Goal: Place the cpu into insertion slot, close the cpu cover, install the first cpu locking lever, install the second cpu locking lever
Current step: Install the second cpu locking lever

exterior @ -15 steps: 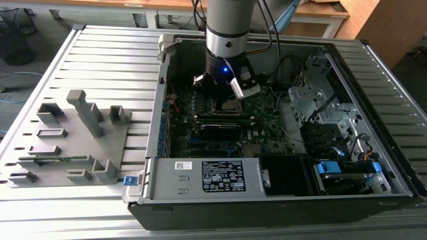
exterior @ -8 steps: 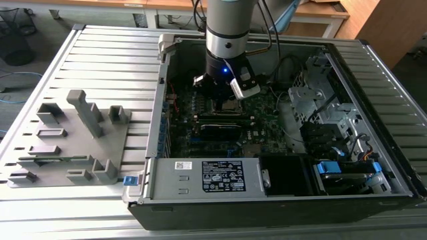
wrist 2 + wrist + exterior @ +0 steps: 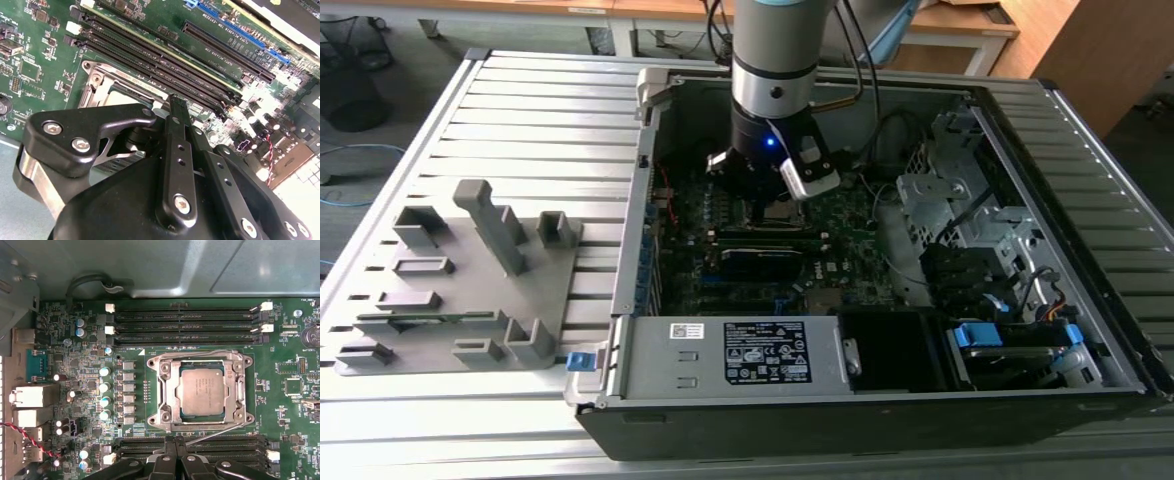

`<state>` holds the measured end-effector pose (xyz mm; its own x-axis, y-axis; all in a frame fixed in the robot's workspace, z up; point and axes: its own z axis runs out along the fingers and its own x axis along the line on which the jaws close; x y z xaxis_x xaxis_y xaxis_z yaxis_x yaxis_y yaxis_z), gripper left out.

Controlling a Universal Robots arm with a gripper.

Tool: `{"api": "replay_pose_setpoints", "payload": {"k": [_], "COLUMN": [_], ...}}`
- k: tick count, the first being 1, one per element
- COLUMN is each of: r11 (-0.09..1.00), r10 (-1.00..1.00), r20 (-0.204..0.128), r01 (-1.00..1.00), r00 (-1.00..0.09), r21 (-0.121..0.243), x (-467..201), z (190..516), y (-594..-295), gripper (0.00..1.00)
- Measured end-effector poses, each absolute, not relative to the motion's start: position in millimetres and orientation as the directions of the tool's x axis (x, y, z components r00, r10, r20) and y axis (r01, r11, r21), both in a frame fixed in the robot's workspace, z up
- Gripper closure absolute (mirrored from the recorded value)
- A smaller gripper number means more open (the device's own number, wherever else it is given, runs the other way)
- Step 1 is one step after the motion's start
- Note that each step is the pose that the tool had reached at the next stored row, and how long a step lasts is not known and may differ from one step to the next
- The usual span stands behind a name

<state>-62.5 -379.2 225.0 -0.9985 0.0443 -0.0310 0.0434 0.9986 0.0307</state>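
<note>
The cpu [image 3: 202, 391] sits in the insertion slot [image 3: 165, 395], cpu cover [image 3: 172, 371] down — gripper [image 3: 174, 440] just beside it, fingers pressed together, holding nothing.

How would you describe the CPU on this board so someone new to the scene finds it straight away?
Start from the dark green motherboard in the first wrist view and find the long black memory slots running across it. Between those rows and the ones by the gripper sits a silvery metal cover frame. The small square chip with a pale silver-grey face lies flat in its window, the only smooth plain metal square there.
</note>
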Motion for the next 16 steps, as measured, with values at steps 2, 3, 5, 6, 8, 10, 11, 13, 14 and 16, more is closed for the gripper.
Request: {"api": "replay_pose_setpoints", "payload": {"k": [2,3,5,6,8,10,11,13,14,16], "r11": [0.999,0.999,0.999,0.999,0.999,0.999,0.999,0.999,0.999,0.999], "r10": [0.044,0.044,0.044,0.044,0.044,0.044,0.045,0.044,0.044,0.044], "r20": [-0.031,-0.031,-0.031,-0.031,-0.031,-0.031,-0.031,-0.031,-0.031,-0.031], "r01": [0.043,0.043,0.043,0.043,0.043,0.044,0.044,0.043,0.043,0.043], "r00": [-0.999,-0.999,-0.999,-0.999,-0.999,-0.999,-0.999,-0.999,-0.999,-0.999], "r21": [0.031,0.031,0.031,0.031,0.031,0.031,0.031,0.031,0.031,0.031], "x": [-62.6,-62.6,-62.7,-62.7,-62.7,-63.0,-63.3,-63.9,-64.1,-64.2], "z": [224.8,224.7,224.6,224.6,224.5,223.9,223.4,222.0,221.1,219.2], "y": [-379.1,-379.1,-379.1,-379.1,-379.1,-379.1,-379.0,-379.1,-379.1,-379.1], "gripper": [0.89,0.89,0.89,0.89,0.89,0.89,0.89,0.89,0.89,0.89]}}
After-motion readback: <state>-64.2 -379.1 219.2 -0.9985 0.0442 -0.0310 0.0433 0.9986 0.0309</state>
